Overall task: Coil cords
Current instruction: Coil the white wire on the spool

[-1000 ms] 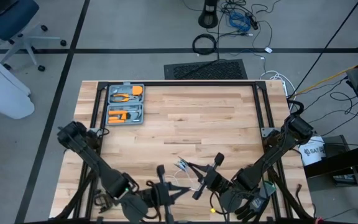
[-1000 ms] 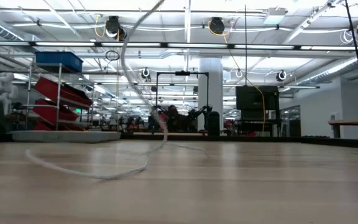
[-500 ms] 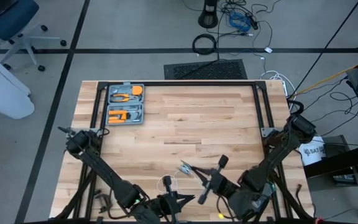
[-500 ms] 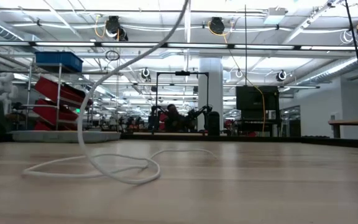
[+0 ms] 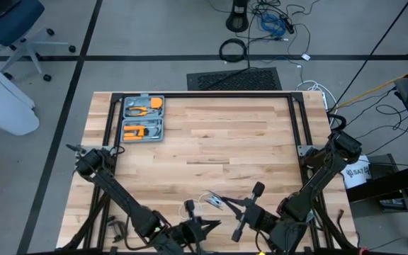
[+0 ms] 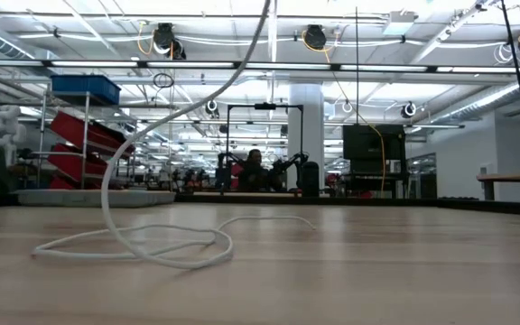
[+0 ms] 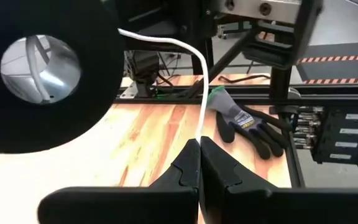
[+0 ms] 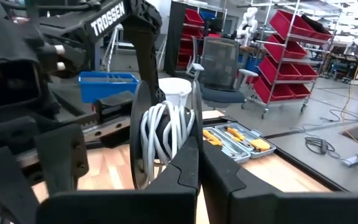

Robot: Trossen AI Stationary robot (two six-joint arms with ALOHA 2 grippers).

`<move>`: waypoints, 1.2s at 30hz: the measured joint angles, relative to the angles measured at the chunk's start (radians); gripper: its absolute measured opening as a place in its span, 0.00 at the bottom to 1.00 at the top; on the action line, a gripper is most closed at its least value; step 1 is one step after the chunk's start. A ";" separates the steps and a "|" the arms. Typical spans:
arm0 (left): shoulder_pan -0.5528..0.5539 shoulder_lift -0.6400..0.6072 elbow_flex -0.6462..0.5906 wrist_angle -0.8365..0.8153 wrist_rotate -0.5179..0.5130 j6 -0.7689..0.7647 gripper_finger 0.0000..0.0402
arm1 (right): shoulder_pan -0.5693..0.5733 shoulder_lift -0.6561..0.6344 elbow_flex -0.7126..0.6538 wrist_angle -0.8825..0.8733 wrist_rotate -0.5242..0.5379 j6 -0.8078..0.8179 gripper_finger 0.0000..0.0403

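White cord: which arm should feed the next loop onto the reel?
Left. Its hand is shut on the thin white cord, while the right hand grips the black-and-silver disc-shaped reel.

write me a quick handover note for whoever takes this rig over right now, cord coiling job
Left tool: shut on the white cord, near table edge.
Right tool: shut on the reel, also near edge, beside the left.
Done: several turns of cord already wound on the reel.
Left: a loose loop of cord lies on the table, one strand rising off it; wind that on.
Grey tool case sits at the far left corner, untouched.
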 joint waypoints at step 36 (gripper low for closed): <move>0.020 0.002 0.000 -0.270 0.007 -0.235 0.01 | 0.141 0.000 0.000 0.189 -0.035 -0.173 0.00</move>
